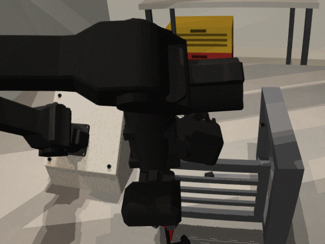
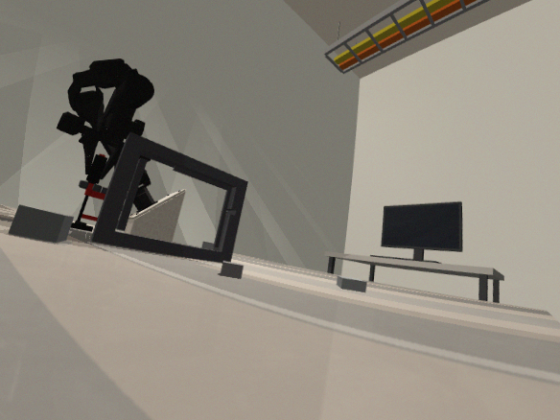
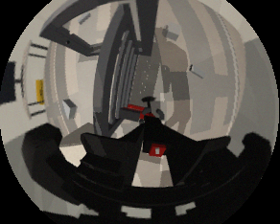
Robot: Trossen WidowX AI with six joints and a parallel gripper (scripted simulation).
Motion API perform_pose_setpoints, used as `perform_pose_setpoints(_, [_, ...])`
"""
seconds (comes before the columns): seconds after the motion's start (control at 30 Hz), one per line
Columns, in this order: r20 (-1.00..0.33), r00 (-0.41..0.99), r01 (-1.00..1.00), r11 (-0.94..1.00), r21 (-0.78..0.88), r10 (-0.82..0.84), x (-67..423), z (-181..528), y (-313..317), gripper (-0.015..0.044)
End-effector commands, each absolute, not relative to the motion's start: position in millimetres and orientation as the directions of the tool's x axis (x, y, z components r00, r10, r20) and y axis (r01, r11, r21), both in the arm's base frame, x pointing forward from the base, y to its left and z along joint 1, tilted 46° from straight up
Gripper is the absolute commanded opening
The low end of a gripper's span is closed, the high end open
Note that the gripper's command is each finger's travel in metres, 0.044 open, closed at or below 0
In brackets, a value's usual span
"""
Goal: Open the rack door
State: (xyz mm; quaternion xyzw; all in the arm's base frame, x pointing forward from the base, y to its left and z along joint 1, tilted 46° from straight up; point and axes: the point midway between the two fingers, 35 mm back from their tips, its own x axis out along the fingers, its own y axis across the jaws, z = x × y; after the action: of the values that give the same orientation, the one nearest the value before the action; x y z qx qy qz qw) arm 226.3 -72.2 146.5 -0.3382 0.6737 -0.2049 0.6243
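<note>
The fingers of the gripper (image 1: 168, 228) (image 2: 95, 177) (image 3: 152, 120) are clenched on the upright handle (image 2: 99, 165) (image 3: 156, 150), whose red end is seen between them in the wrist view. From above, the fingertips and the grasp itself are hidden under the gripper's dark body. Below the fingers, red parts are seen beside the handle, and a thin black rod is run down to a black foot (image 1: 184, 239) (image 2: 82, 225) (image 3: 149, 100).

The door (image 1: 231, 164) (image 3: 101, 86) is seen to one side of the fingers, its bars extended between the handle side and the frame (image 1: 286, 178) (image 2: 115, 192) (image 3: 149, 29). It is swung out at a wide angle from the frame — the exact angle cannot be told. The frame is stood upright, well apart from the fingers at the door's far side.

On the other side of the fingers, the pale box (image 1: 103, 139) (image 2: 160, 216) is placed, with the arm's mount (image 1: 83, 126) fixed to its sloping top. Far beyond the fingers, a desk (image 1: 228, 5) (image 2: 460, 266) is seen, with a monitor (image 2: 422, 226) set on it; a yellow case (image 1: 208, 25) (image 3: 40, 92) is placed near the desk's legs.
</note>
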Motion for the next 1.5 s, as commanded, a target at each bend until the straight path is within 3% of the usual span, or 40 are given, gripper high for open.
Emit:
perform_pose_setpoints(0.0, [-0.701, 0.014, -0.234, 0.68, -0.695, -0.713, 228, 150, -75, 0.0016])
perform_pose_setpoints(0.37, [-0.701, 0.014, -0.234, 0.68, -0.695, -0.713, 228, 150, -75, 0.0016])
perform_pose_setpoints(0.73, [-0.701, 0.014, -0.234, 0.68, -0.695, -0.713, 228, 150, -75, 0.0289])
perform_pose_setpoints(1.47, [-0.712, 0.054, -0.26, 0.678, -0.687, -0.7, 229, 173, -51, 0.0289])
